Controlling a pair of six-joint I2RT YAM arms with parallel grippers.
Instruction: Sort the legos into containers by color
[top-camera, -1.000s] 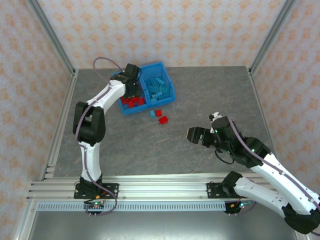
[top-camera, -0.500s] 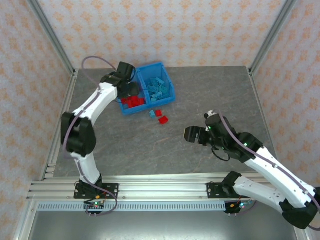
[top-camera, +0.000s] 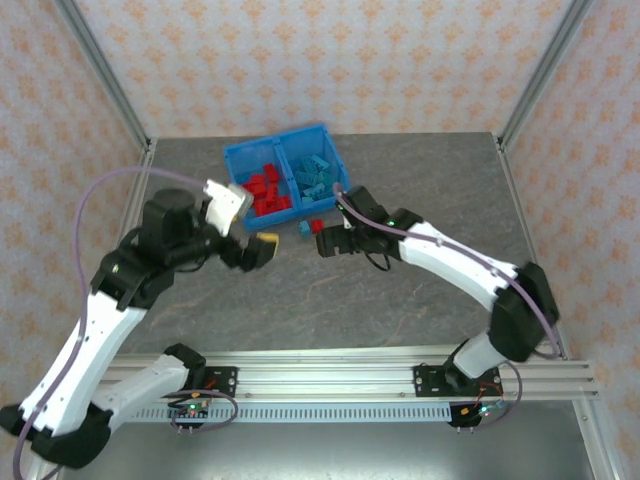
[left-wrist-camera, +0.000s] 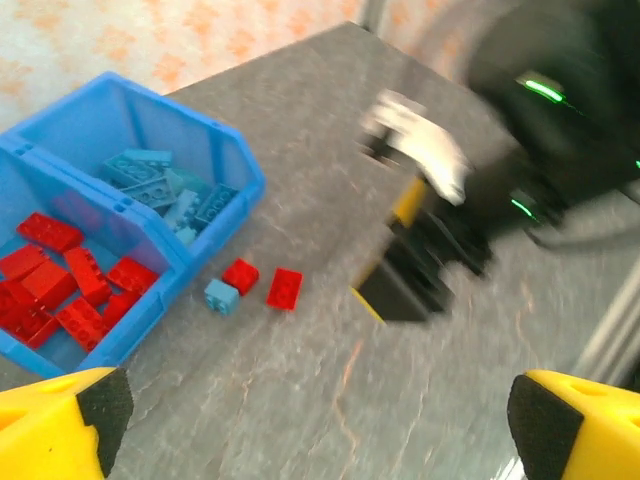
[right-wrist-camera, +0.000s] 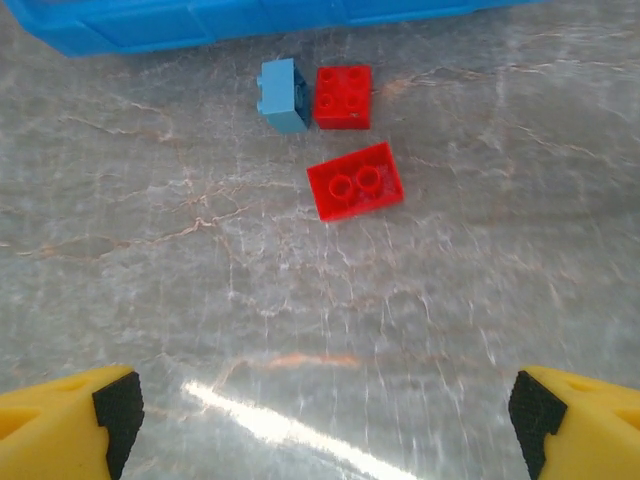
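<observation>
The blue bin (top-camera: 240, 165) stands at the back of the table. Its left compartment holds red legos (top-camera: 266, 192) and its right compartment holds light blue legos (top-camera: 314, 178). On the table just in front of the bin lie a light blue brick (right-wrist-camera: 283, 95), a small red brick (right-wrist-camera: 343, 97) and a larger red brick (right-wrist-camera: 355, 180). My right gripper (right-wrist-camera: 320, 420) hovers open just short of these three, with nothing between its fingers. My left gripper (top-camera: 262, 248) hangs open and empty over the table in front of the bin's left half; its wrist view also shows the three loose bricks (left-wrist-camera: 240, 276).
In the left wrist view the right gripper (left-wrist-camera: 420, 270) is blurred, close to the right of the loose bricks. Grey table surface (top-camera: 330, 310) stretches in front of both grippers. Metal frame posts (top-camera: 105, 90) and patterned walls close off the sides and the back.
My left arm pulled back from the bin's red compartment toward the near left, and its jaws opened. My right arm swung from the right side over to the loose bricks in front of the bin.
</observation>
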